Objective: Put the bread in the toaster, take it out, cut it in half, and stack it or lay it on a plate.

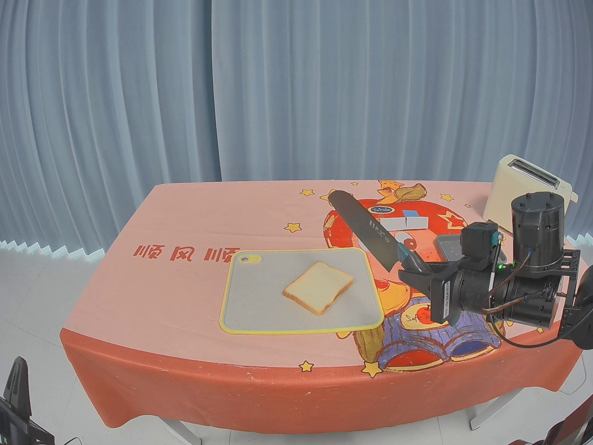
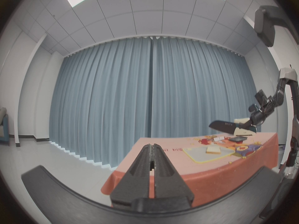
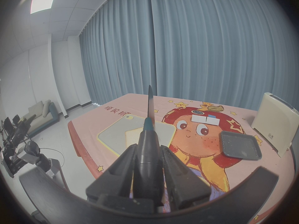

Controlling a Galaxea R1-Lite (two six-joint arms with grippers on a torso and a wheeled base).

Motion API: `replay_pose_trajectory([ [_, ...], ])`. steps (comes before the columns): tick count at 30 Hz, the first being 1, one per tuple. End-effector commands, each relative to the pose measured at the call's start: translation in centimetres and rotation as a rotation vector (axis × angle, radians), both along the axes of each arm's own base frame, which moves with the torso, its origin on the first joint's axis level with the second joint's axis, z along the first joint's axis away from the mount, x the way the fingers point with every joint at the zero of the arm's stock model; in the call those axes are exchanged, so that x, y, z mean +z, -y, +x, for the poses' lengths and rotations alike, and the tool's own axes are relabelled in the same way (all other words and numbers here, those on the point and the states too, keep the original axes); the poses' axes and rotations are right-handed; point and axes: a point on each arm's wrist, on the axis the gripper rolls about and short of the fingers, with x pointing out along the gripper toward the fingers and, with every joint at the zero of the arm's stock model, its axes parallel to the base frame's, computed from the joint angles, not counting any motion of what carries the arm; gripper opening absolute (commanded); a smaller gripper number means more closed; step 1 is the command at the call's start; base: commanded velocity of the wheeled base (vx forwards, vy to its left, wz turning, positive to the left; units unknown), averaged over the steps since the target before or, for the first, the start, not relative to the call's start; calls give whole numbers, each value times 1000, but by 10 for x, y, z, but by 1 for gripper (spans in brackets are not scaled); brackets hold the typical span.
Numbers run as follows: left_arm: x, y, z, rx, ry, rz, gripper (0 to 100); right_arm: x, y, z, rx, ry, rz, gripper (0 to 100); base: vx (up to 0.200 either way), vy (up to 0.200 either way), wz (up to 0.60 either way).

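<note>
The slice of pale white bread with a tan crust [image 1: 318, 287] lies flat on the grey, yellow-rimmed cutting board [image 1: 259, 304], a little right of the board's middle, whole and uncut. The board rests on the counter [image 1: 179, 292], which is covered by a salmon-pink cloth printed with stars and a cartoon face.

We see our right claw [image 1: 412, 266] clamped on the dark handle of a black-bladed kitchen knife [image 1: 364, 225]. The blade hangs in the air near the board's far right corner, its tip pointing away and to the left, clear of both bread and board. From the right wrist we see the blade edge-on, running out from between the fingers [image 3: 123, 165].

A cream toaster [image 1: 525, 186] stands at the counter's far right corner. A dark grey rectangular tray [image 1: 450, 247] lies between it and the board, and two small blocks — one white, one white and blue [image 1: 404, 222] — sit just beyond the tray.

Our left claw [image 2: 152, 159] sits low, off the counter's left side, its fingers pressed together on nothing.
</note>
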Motion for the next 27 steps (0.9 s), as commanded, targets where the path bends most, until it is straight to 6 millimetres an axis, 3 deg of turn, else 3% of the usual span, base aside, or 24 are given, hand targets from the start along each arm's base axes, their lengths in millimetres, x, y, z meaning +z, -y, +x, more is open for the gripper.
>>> replay_pose_trajectory([
  [1,-2,0,1,9,16,-7,0,-5,-2,2,-2,-13,-11,0,0,0,0],
  [7,10,0,-1,1,72,8,0,-3,-4,0,8,-9,-6,0,0,0,0],
  [20,21,1,26,-67,-48,25,0,-4,-4,-2,16,-14,-10,0,0,0,0],
  [27,32,2,36,-80,-27,25,0,-4,-4,-2,16,-14,-10,0,0,0,0],
])
